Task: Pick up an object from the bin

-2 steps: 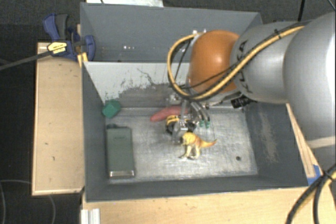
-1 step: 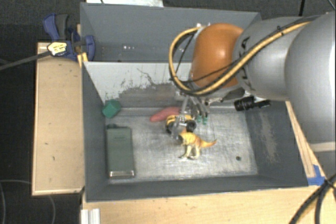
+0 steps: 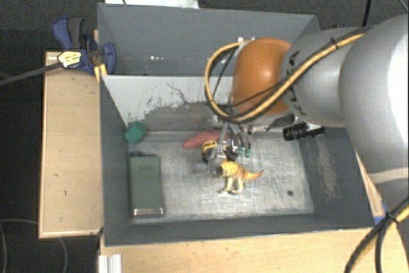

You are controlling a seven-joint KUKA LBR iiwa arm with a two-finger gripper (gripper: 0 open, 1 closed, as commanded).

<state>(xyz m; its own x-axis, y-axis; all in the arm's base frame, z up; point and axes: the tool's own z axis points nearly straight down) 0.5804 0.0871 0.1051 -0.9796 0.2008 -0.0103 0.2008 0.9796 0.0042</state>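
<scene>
Just above a yellow toy dinosaur [image 3: 235,174] hangs the gripper [image 3: 225,151], its opening unclear.

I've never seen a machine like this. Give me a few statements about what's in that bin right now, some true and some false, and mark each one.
1. A yellow toy dinosaur lies near the middle of the bin. True.
2. The pincer is over the green block. False: it is right by the dinosaur, on the back-wall side; the green block sits in the back left corner.
3. A grey-green box lies flat along the left side. True.
4. The red thing is stacked on that box. False: the red thing lies on the floor near the back wall, apart from the box.
5. The arm reaches in from the left. False: the arm comes in from the right.
</scene>
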